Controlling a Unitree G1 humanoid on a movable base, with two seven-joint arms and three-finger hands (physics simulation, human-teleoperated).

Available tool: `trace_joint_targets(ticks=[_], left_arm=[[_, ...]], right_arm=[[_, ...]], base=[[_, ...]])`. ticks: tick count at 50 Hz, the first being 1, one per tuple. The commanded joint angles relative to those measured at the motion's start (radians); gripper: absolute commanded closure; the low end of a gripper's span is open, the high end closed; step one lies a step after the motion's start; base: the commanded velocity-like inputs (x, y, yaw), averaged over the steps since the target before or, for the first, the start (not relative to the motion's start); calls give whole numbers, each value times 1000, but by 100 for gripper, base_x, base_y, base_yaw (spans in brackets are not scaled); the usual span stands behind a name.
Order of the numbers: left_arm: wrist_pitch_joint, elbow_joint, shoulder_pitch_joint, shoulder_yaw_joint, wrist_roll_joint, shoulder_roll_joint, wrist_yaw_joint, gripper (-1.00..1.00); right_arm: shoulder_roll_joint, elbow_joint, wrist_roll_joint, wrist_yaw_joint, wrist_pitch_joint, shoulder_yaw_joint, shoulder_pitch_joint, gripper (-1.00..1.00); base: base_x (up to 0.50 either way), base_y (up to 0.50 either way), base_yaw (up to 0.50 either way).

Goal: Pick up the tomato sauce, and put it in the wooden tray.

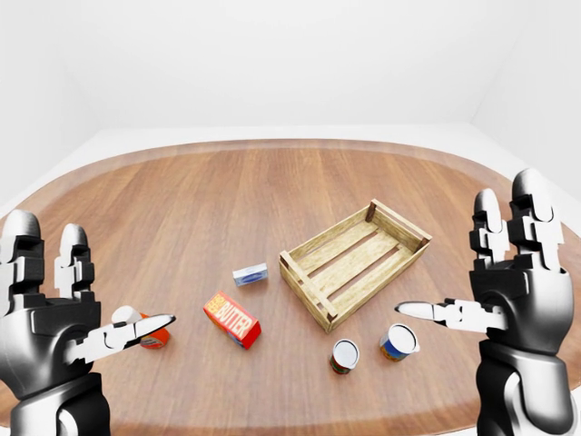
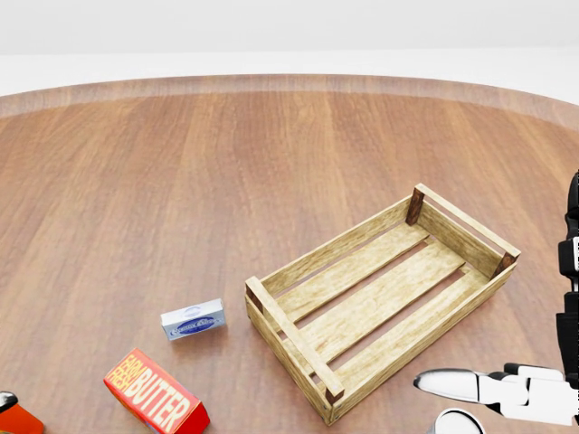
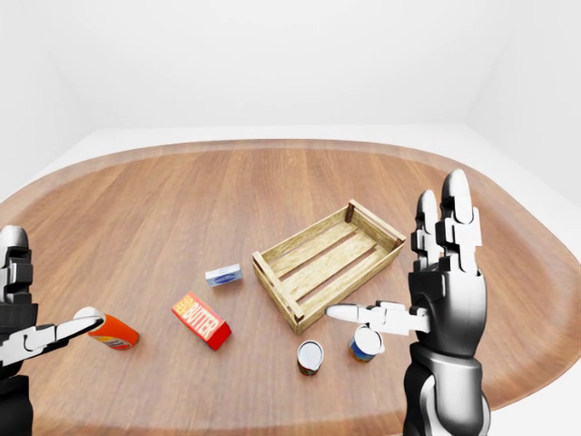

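L-eye: left hand (image 1: 54, 318) and right hand (image 1: 513, 282) nearest cam, both spread wide, empty. Tomato sauce can (image 1: 344, 355) stands below wooden tray (image 1: 354, 262), beside another can (image 1: 398, 341).
Head: tray empty; butter box (image 2: 154, 402) lower left.
R-eye: can prob. rigid, smooth, slippery; grip round sides.

Pale slatted wooden tray (image 2: 380, 298), red butter box (image 1: 232, 319) with yellow lettering, orange bottle (image 3: 111, 332).
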Motion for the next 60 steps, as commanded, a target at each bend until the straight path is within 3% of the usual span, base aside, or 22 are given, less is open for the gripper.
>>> trace_joint_targets(ticks=[1,36,60], left_arm=[[0,2,0,2,-4,3,2,-95],[0,16,-2,-21,20,5,7,-95],[0,23,-5,-20,18,7,7,-95]], right_arm=[[-2,4,-16,-4,0,15,0,-100],[15,-15,-123,8,0,143,161,-100],[-18,26,-162,-14,0,231,225,-100]], base=[[50,0,0],[1,0,0],[0,0,0]])
